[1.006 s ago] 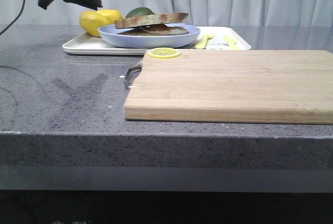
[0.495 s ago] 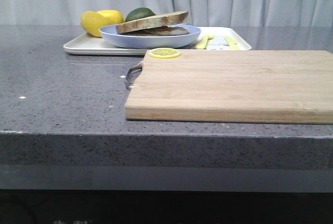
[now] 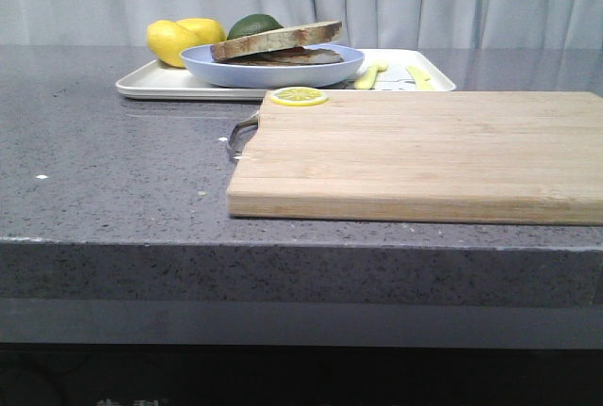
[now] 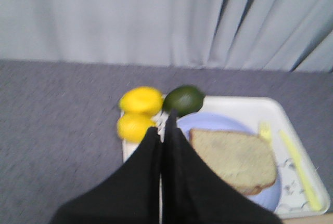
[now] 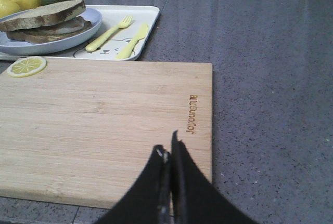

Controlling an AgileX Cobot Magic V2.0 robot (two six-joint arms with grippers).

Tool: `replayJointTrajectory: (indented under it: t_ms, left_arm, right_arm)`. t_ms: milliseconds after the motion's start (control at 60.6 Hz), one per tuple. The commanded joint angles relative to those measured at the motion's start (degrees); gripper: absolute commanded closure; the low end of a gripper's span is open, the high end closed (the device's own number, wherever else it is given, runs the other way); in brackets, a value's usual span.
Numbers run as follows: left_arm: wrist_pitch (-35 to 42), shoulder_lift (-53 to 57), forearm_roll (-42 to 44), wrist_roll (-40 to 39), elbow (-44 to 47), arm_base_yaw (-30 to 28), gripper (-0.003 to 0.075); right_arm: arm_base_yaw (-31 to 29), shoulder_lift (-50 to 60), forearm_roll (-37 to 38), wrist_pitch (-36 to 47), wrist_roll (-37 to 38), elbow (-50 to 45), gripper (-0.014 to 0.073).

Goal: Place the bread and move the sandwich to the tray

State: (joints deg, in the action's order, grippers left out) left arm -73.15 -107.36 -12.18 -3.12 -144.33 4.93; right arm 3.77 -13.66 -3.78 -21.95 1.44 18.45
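Note:
The sandwich (image 3: 275, 42) lies on a light-blue plate (image 3: 273, 69), which stands on the white tray (image 3: 151, 83) at the back of the counter. A plain bread slice (image 4: 234, 159) tops it; no egg shows. The sandwich (image 5: 44, 18), plate (image 5: 49, 44) and tray (image 5: 148, 16) also show in the right wrist view. My left gripper (image 4: 162, 122) is shut and empty, high above the tray (image 4: 260, 109) and plate (image 4: 208, 125). My right gripper (image 5: 169, 148) is shut and empty over the near right part of the cutting board (image 5: 104, 125). Neither gripper shows in the front view.
Two lemons (image 3: 174, 39) and an avocado (image 3: 252, 24) sit at the tray's back left. A yellow fork (image 5: 106, 34) and knife (image 5: 132, 42) lie on its right side. A wooden cutting board (image 3: 424, 152) with a lemon slice (image 3: 298, 96) fills the counter's front right.
The left gripper, seen at the upper left a second ago, has left the front view. The sandwich, plate and tray have stayed put.

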Motion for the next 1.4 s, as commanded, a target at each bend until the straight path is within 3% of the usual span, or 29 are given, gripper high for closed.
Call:
replayJointTrajectory:
  t_ms: [0, 99, 313, 577, 1023, 1386]
  left_arm:
    - [1.4, 8.4, 7.9, 0.2, 11.3, 1.1, 0.0741]
    - [7.4, 16.7, 13.1, 0.2, 28.3, 0.8, 0.0741]
    - [21.0, 36.7, 13.4, 0.0, 59.4, -0.2, 0.0741]
    - [29.1, 58.4, 13.3, 0.0, 83.4, -0.2, 0.0741]
    - [43.9, 92.4, 13.1, 0.0, 109.8, -0.2, 0.0741]
    - [45.9, 96.0, 13.1, 0.0, 111.7, -0.2, 0.0741]
  right_arm:
    - [0.0, -0.5, 0.1, 3.9, -0.1, 1.7, 0.0657]
    - [0.0, -0.5, 0.1, 3.9, -0.1, 1.7, 0.0657]
    - [0.0, -0.5, 0.1, 3.9, -0.1, 1.7, 0.0657]
    - [0.0, -0.5, 0.1, 3.9, -0.1, 1.7, 0.0657]
    - [0.0, -0.5, 0.1, 3.9, -0.1, 1.7, 0.0657]
    - [0.0, -0.5, 0.1, 3.9, -0.1, 1.7, 0.0657]
